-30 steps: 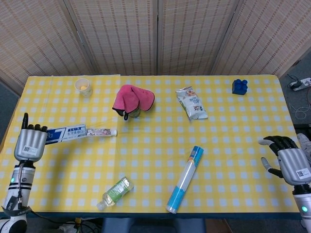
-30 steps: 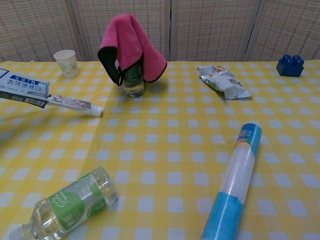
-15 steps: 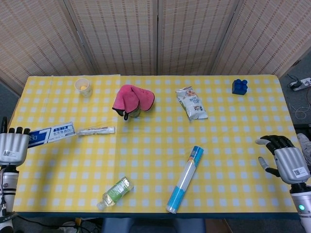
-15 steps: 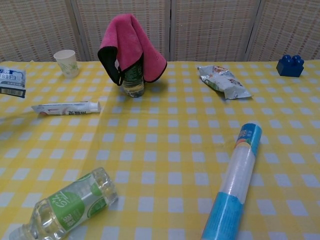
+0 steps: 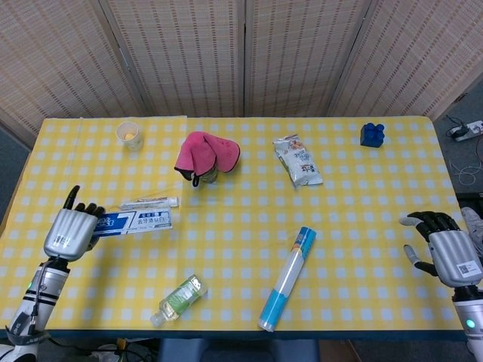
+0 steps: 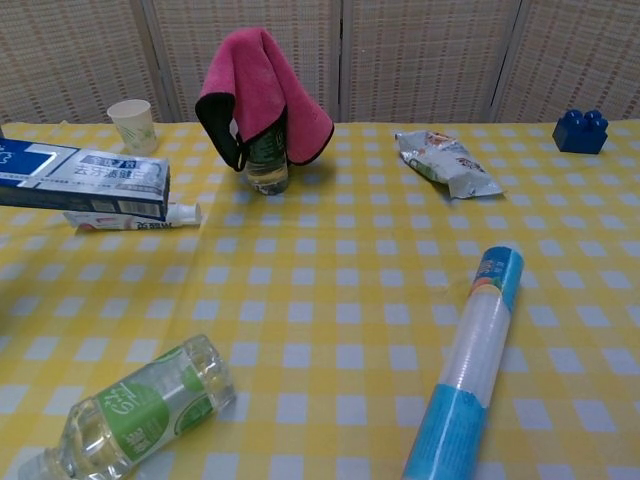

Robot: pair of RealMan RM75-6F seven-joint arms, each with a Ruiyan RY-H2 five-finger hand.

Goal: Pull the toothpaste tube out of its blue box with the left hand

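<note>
The white toothpaste tube (image 5: 149, 202) lies flat on the yellow checked table (image 5: 241, 234), fully outside its box. In the chest view the tube (image 6: 132, 216) shows just behind the box, partly hidden by it. The blue box (image 5: 136, 221) is held by its left end in my left hand (image 5: 70, 231) near the table's left edge. It lies lengthwise just in front of the tube, and in the chest view the box (image 6: 80, 178) hangs slightly above the cloth. My right hand (image 5: 444, 245) rests at the right edge, fingers apart, holding nothing.
At the back stand a paper cup (image 5: 129, 134), a pink cloth draped over a bottle (image 5: 206, 154), a snack packet (image 5: 298, 161) and a blue block (image 5: 372, 134). Nearer the front lie a blue-and-clear roll (image 5: 287, 279) and a green-labelled bottle (image 5: 179, 299).
The box slid leftward off the tube, which dropped onto the table. My left hand then carried the empty box back right, in front of the tube. The right hand stayed put.
</note>
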